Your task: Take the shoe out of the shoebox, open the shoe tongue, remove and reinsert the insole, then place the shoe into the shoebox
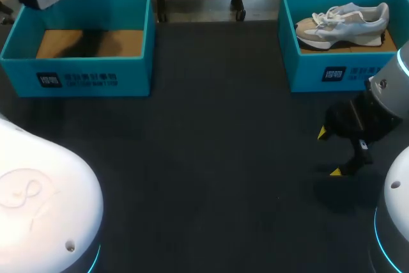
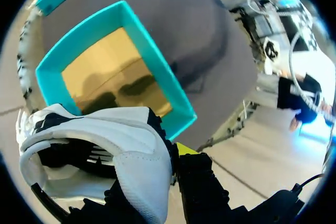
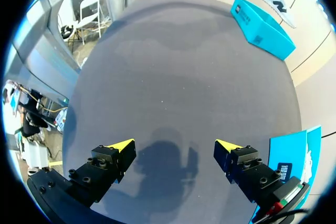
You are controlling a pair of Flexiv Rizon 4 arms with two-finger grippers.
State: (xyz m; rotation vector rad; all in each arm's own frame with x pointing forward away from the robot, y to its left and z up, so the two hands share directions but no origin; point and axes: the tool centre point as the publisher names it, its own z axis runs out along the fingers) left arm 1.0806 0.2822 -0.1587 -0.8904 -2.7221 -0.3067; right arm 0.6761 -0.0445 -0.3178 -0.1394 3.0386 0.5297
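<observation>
1. White arm housings [image 1: 38, 202] fill the near left and near right corners in head view and hide the table [image 1: 211, 158] under them
2. right gripper [image 1: 329, 153] hangs over the near right part of the table, jaws wide apart, nothing between them; its wrist view shows both yellow tips and bare dark mat under them
3. right shoebox [image 1: 307, 71] is at the far right; its right wall is cut off by the arm. In the right wrist view only a corner of it shows beside the gripper
4. second shoe [image 1: 342, 23], white and beige, sits on its sole inside that box, toe end toward the middle of the table
5. left shoebox [image 1: 83, 71] is at the far left, only its cardboard floor in view
6. left gripper [image 2: 157, 174] is up above the far edge of the left shoebox, clamped on the held shoe [image 2: 121, 145], white with black trim, clear of the box. One yellow tip shows beside the shoe, the other is hidden behind it
7. Head view cuts off the top of the held shoe and gripper; tongue and insole can't be made out
</observation>
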